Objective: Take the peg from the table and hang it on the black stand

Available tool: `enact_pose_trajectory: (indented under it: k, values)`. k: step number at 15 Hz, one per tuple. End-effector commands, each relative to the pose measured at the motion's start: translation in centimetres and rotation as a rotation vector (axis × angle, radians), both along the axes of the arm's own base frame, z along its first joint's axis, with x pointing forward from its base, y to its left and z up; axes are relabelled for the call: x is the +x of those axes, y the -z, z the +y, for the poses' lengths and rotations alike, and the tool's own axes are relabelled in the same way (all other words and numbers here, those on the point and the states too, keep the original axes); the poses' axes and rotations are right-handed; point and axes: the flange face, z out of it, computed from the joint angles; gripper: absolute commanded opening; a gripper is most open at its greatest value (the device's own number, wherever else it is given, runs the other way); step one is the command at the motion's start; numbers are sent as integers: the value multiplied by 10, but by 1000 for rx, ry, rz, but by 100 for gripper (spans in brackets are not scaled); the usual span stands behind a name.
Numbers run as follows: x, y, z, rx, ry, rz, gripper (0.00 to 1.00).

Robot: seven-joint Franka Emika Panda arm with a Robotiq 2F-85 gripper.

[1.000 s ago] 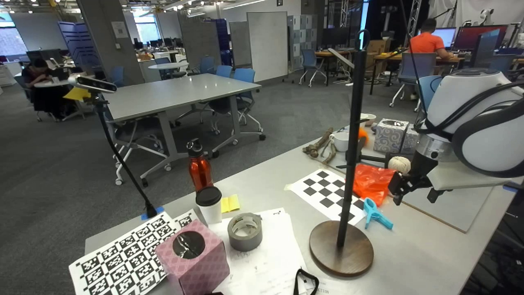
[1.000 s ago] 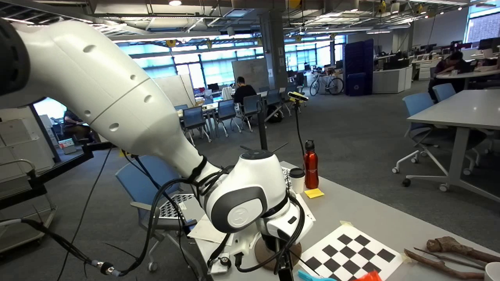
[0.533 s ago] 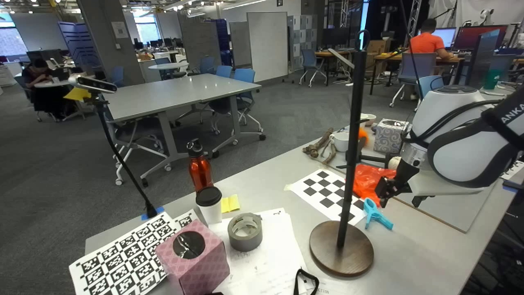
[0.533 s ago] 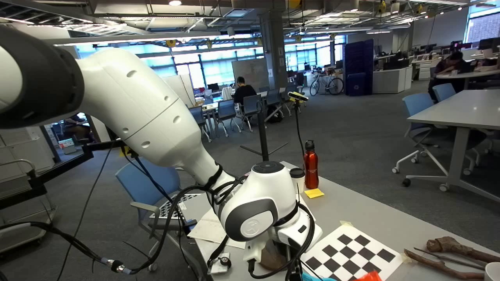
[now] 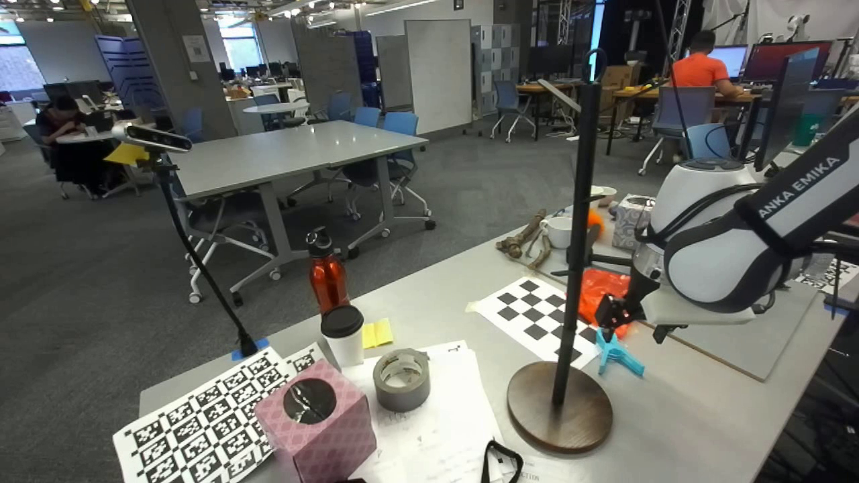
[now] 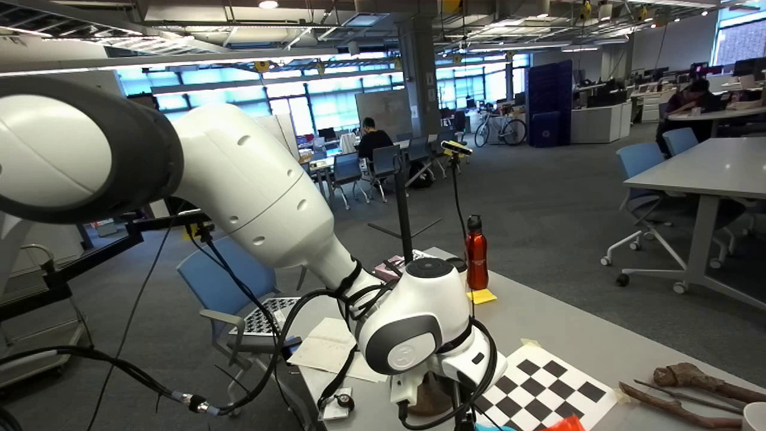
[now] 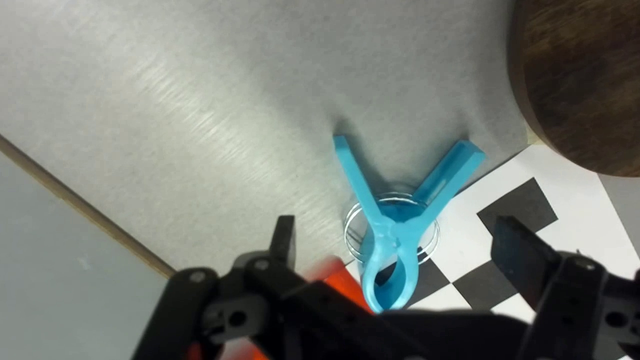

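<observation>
The teal-blue peg (image 5: 617, 353) lies on the pale-grey table (image 5: 691, 409), partly on a checkerboard sheet, beside the stand. In the wrist view the peg (image 7: 395, 232) shows handles up, jaws down, with a wire ring round its middle. In an exterior view only a sliver of the peg (image 6: 494, 427) shows. The black stand (image 5: 578, 235) is upright, with a hook at its top and a brown disc base, which shows in the wrist view (image 7: 585, 90). My gripper (image 5: 634, 332) is open and empty above the peg; its fingers (image 7: 397, 227) are on both sides of it, seemingly not touching.
An orange-red plastic bag (image 5: 597, 292) lies right behind the peg. A grey board (image 5: 745, 335) is near the arm. Duct tape (image 5: 401, 379), a pink tissue box (image 5: 322, 429), a cup (image 5: 343, 339) and a red bottle (image 5: 329, 282) stand left of the stand in an exterior view.
The arm has moved toward the stand and somewhat lower, bringing the open gripper over the peg. The peg and the stand have not moved.
</observation>
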Motion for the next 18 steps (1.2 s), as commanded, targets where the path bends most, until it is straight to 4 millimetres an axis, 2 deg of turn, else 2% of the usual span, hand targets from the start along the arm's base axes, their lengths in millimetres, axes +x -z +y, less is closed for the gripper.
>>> enact_pose_trajectory:
  k: [1, 9, 18]
  values:
    - [19, 17, 1, 8, -8, -30, 100]
    - [28, 44, -1, 14, -3, -21, 100]
    - [42, 60, -5, -2, -19, -23, 100]
